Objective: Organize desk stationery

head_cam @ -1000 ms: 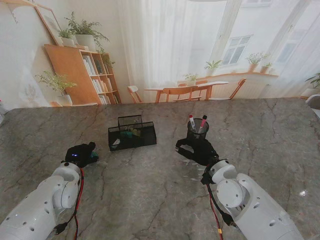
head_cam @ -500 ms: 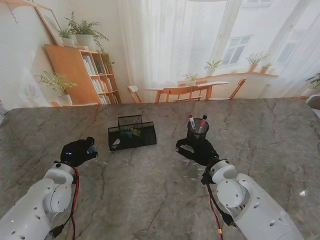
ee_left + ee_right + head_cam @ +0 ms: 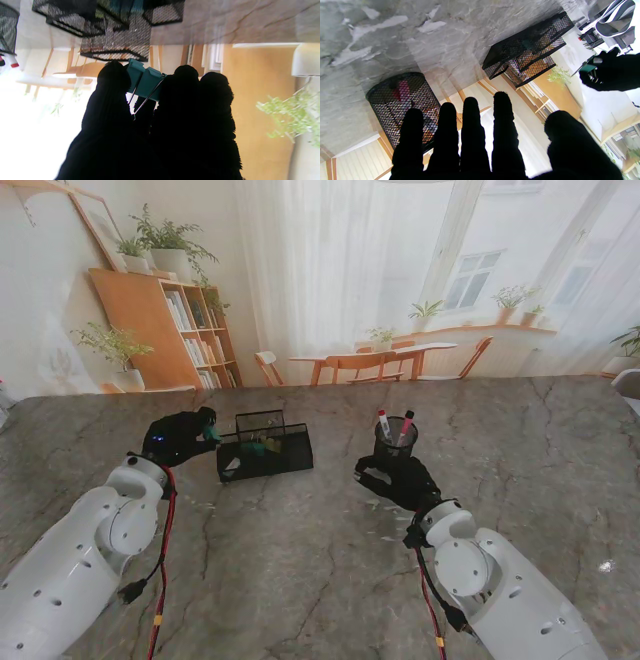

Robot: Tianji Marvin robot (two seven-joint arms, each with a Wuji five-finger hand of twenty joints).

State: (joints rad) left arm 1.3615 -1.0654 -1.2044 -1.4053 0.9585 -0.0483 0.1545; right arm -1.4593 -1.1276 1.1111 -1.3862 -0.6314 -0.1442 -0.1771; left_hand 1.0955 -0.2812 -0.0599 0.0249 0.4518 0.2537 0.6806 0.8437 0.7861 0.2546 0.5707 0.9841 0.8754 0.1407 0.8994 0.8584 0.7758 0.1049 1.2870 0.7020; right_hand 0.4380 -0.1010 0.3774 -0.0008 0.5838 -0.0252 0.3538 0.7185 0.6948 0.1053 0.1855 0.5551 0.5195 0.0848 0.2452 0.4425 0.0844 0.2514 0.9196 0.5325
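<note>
Stationery sits on a grey marble worktop (image 3: 300,580): a black mesh organiser tray (image 3: 265,451) left of centre, and a round mesh pen cup (image 3: 395,442) holding one red-topped and one black-topped marker to its right. The right hand (image 3: 398,480) lies just nearer to me than the cup, fingers spread and holding nothing. The left hand (image 3: 180,437), beside the tray's left end, pinches a teal binder clip (image 3: 144,81).
</note>
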